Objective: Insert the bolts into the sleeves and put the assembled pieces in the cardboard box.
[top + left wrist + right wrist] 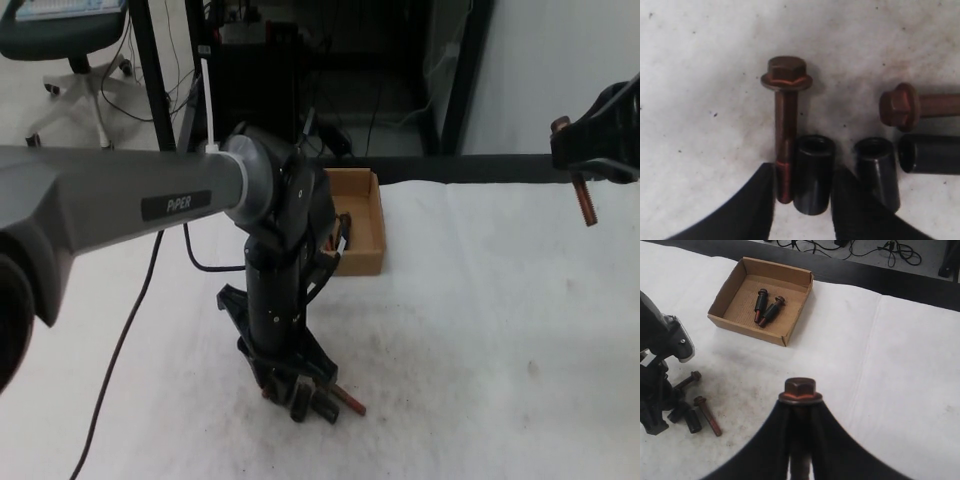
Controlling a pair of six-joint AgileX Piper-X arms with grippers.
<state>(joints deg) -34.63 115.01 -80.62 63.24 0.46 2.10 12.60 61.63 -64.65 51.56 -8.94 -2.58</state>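
My left gripper [804, 205] is open and low over the white bench. Its fingers flank an upright-looking black sleeve [813, 173] and the tip of a rusty bolt [785, 125] lying beside it. Two more sleeves [878, 169] [931, 154] and a second bolt [910, 106] lie close by. In the high view this gripper [300, 395] stands over the same cluster. My right gripper [800, 450] is shut on a bolt [800, 390], held high at the far right with the bolt [585, 205] hanging down. The cardboard box [747, 330] holds two assembled pieces [760, 304] [772, 311].
The box [360, 258] sits at the back of the bench, just behind the left arm [280, 250]. A black cable [130, 330] trails across the bench's left side. Open white bench lies between the box and the right arm.
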